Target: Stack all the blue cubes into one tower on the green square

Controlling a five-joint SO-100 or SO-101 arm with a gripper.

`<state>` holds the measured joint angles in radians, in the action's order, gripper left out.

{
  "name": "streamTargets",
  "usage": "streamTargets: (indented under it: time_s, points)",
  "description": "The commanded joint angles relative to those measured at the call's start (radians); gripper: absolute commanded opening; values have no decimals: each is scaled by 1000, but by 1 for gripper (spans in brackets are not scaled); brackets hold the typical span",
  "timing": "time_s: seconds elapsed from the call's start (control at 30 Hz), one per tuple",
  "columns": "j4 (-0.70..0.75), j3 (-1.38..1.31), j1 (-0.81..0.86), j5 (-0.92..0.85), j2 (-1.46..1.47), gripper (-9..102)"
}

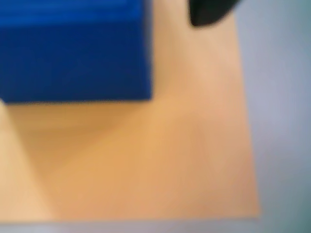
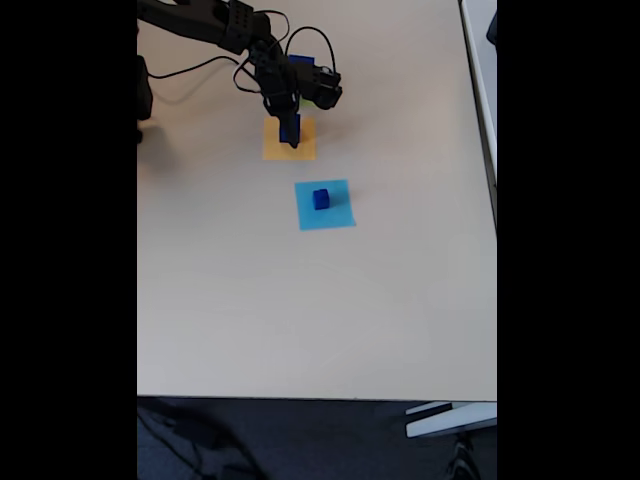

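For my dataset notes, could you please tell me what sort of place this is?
Probably an office or lab tabletop set up for robot trials: a plain pale table, paper target squares such as the light blue square, and cables trailing from the arm.

- A solid dark blue cube (image 1: 73,51) fills the upper left of the wrist view, blurred and very close.
- It rests on a flat orange paper square (image 1: 155,165).
- A black gripper fingertip (image 1: 206,12) pokes in at the top edge, right of the cube.
- Pale grey table surface (image 1: 282,111) borders the paper on the right.

wrist view close above orange square (image 1: 160,160), fixed view high overhead
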<state>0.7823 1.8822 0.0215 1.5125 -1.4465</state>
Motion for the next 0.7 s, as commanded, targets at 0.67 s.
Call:
streamTargets:
  time_s: [0.67]
  points:
    - [54,-32,25,-48,-3,16]
